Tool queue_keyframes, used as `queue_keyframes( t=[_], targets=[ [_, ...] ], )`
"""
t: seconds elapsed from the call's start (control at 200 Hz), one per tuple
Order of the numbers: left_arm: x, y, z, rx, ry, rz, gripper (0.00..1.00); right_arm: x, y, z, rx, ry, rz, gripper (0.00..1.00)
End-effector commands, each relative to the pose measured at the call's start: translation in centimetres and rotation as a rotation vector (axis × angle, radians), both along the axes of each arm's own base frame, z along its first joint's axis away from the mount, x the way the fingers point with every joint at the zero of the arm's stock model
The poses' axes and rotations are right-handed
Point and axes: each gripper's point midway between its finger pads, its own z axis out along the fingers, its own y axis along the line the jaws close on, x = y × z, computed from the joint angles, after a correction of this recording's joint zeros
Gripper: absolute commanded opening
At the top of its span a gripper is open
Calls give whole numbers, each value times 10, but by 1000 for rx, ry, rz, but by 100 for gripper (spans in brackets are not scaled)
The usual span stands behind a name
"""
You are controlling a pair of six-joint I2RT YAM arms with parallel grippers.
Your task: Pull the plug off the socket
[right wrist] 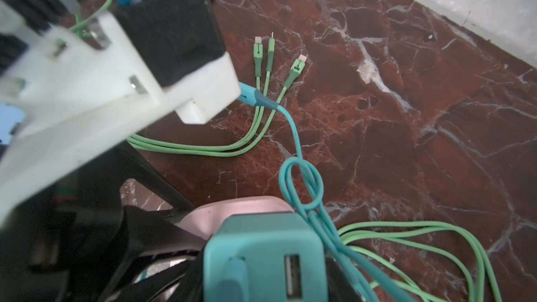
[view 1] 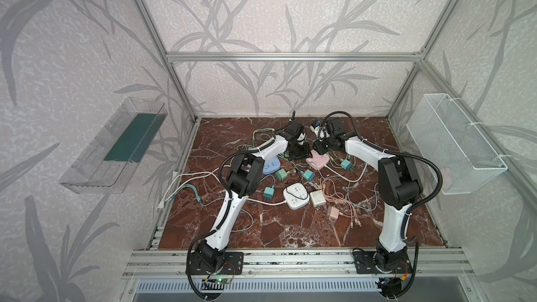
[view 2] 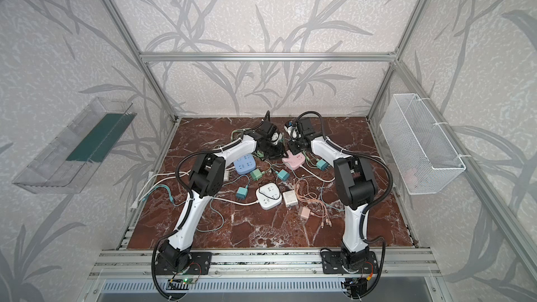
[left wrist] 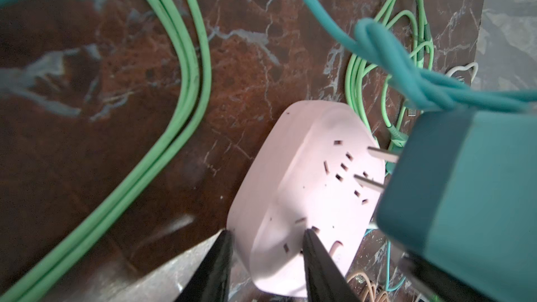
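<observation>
— Reddish-brown marble-patterned tabletop [view 1: 290, 228] inside an aluminium frame, with grey leaf-print walls around it. Location of the socket?
— Towards the far middle, between the two arms in both top views: a pale pink rounded power strip [view 1: 319, 161]. Loose green cables [left wrist: 186, 82] lie on the marble beside it.
— And the plug?
— Out of the strip. The teal square charger plug [left wrist: 465, 199] hangs just above the socket face, tilted. In the left wrist view its two flat metal prongs [left wrist: 380, 155] are fully bare, seated in no slot. A teal cable [left wrist: 377, 42] with a loose knot passes over it.
— State of the right gripper [right wrist: 264, 268]?
— Pinching the teal plug's body between its black fingers. The plug's USB port faces the right wrist camera.
— The left gripper [left wrist: 267, 245]?
— Clamped on the pink strip's edge: one black finger [left wrist: 220, 260] against the side wall, the other on the socket face.
— Other items on the surface?
— Nearer the front, apart from both grippers: a pale blue power strip [view 1: 271, 166], a white power strip [view 1: 295, 196], a white cube charger [view 1: 317, 198] and a pink charger [view 1: 332, 212], lying loose among cables. A white wire basket [view 1: 453, 140] hangs at the right wall, a clear plastic tray [view 1: 96, 169] at the left.
</observation>
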Motion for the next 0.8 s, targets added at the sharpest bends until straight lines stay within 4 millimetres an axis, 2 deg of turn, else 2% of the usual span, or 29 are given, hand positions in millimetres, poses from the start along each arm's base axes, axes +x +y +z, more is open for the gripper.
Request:
queue_keyframes(
  t=[0.0,0.51,0.795],
  targets=[
    [-37,23,-70,170,144,-5,41,-4,-8,10,-17,-9,15,19],
    [-31,18,-54,125,98,2,41,-6,-60,-3,-276,196,9,19],
    [-31,16,-51,111,89,1,42,-15,-73,-19,-334,287,-1,19]
  ],
)
